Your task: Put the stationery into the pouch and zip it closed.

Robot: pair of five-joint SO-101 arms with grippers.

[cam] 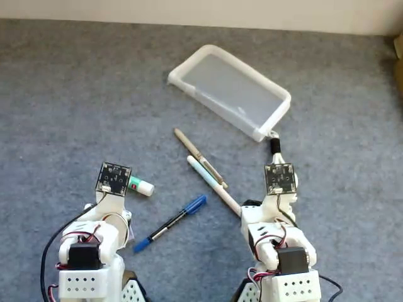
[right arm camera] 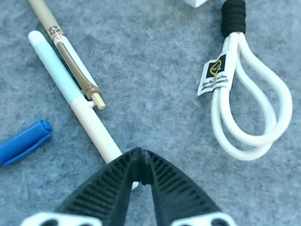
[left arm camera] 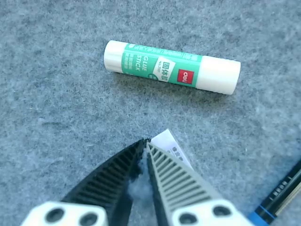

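The translucent white pouch (cam: 230,91) lies at the back of the grey carpet. Its white cord zip pull (right arm camera: 244,103) with a black bead (right arm camera: 233,16) trails toward the right arm. A beige pen (cam: 200,157) and a pale blue and white pen (cam: 214,185) lie side by side in the middle. Nearer the left arm is a blue pen (cam: 170,223). A green and white glue stick (left arm camera: 171,67) lies just beyond my left gripper (left arm camera: 145,141), which is shut and holds nothing. My right gripper (right arm camera: 141,151) is shut too, with its tips over the white end of the pale pen (right arm camera: 75,94).
The grey carpet (cam: 75,94) covers the whole work area, with open room to the left of the pouch. A pale wall strip (cam: 189,12) runs along the back. A small white tag (left arm camera: 171,147) shows beside the left gripper's finger.
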